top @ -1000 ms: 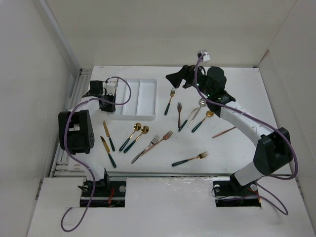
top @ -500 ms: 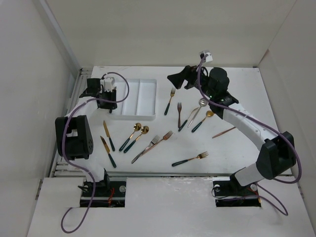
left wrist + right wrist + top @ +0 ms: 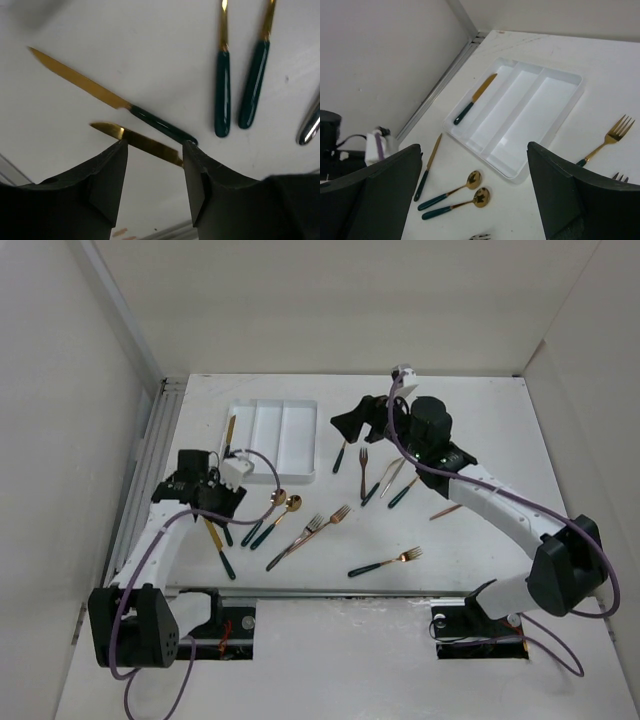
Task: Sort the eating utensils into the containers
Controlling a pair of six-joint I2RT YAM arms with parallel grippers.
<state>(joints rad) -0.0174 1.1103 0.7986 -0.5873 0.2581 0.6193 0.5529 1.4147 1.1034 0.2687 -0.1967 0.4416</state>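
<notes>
The white tray (image 3: pixel 298 445) has three long compartments; one green-handled gold knife (image 3: pixel 229 431) lies in the left one, also seen in the right wrist view as the knife (image 3: pixel 475 98) in the tray (image 3: pixel 555 107). My left gripper (image 3: pixel 212 502) hovers open over two knives on the table; one blade (image 3: pixel 142 143) lies just past its fingertips and the other knife (image 3: pixel 112 100) beyond, with nothing between the fingers of the left gripper (image 3: pixel 155 150). My right gripper (image 3: pixel 346 424) hangs open and empty right of the tray, above a fork (image 3: pixel 343 456).
Two gold spoons (image 3: pixel 272 513) lie right of the knives, and two forks (image 3: pixel 312 532) cross at the centre. Another fork (image 3: pixel 385 562) lies near the front. More utensils (image 3: pixel 390 478) and a copper knife (image 3: pixel 452 508) lie under the right arm. White walls stand on the left, right and back.
My left gripper has let go of a knife in the tray's left compartment, opened, and swung back toward the near side over the table knives. The right gripper has shifted slightly toward the near side.
</notes>
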